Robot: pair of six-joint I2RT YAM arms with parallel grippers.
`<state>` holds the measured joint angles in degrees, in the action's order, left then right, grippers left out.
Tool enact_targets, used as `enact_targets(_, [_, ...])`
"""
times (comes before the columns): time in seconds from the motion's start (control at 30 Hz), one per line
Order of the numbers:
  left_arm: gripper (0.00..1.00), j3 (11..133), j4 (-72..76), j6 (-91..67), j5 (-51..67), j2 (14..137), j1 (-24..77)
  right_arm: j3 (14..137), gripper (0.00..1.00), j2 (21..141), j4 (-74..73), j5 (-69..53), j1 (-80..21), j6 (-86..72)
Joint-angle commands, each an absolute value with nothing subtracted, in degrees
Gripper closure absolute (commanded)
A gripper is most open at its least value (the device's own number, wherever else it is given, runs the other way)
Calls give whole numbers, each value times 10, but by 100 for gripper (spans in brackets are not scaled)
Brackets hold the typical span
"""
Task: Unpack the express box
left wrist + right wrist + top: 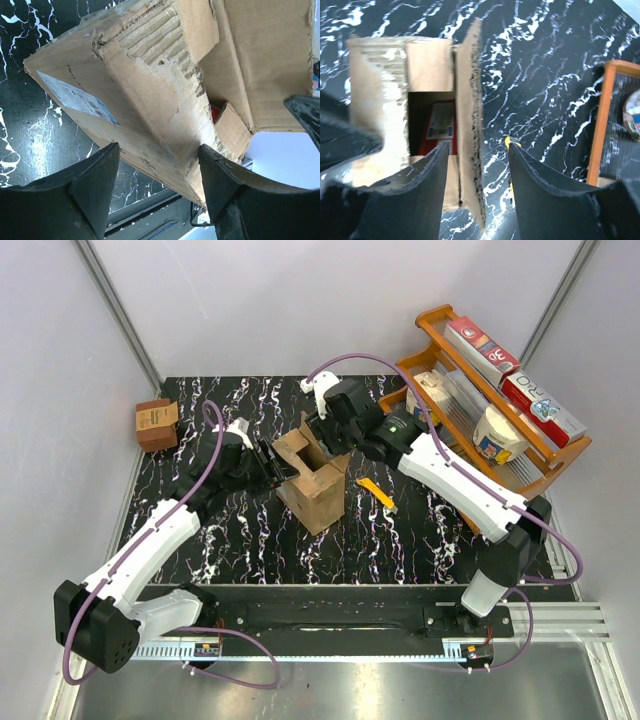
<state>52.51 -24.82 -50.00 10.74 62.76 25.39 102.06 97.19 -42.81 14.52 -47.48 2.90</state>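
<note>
1. Your right gripper (479, 146) stands spread astride an upright flap (469, 100), with bare gaps on both sides. Your left gripper (159, 146) is spread wide around the top rim of the box (318, 488). Card sits close against both fingers (95, 190), and you cannot tell whether they clamp or only bracket it.
2. The box stands mid-table (250, 540) between the two grippers, flaps up and mouth open. The step looks like clearing that mouth. Make the left hold firm before the right pulls, or the light carton will probably slide or tip.
3. Take the flap low, near its fold, and close squarely on its two faces. Then swing it outward, away from the mouth. Its torn corrugated edge looks weak, so a pinch at the very tip may rip it.
4. A red pack (436, 132) with a pale label lies inside. You see only a strip of it between the flaps, so its shape, depth and any neighbours are hidden.
5. The yellow knife (378, 492) lies just right of the box. From the right wrist only its tip shows past the flap, so keep the swing off it.
</note>
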Motion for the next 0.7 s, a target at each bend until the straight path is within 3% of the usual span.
enact_targets(0.0, [32,548,-258,-487,102,630,250,1048,48,927,-417,21,-479,35])
enact_targets(0.13, [32,548,-261,-486,101,630,250,1042,66,921,-409,16,-494,22])
enact_targets(0.27, [32,545,-261,-486,102,629,250,1036,71,919,-399,20,-499,16])
enact_targets(0.53, [32,541,-264,-487,98,625,250,1037,71,941,-404,50,-503,19])
enact_targets(0.67, [32,541,-264,-487,98,625,250,1030,56,959,-405,97,-503,15])
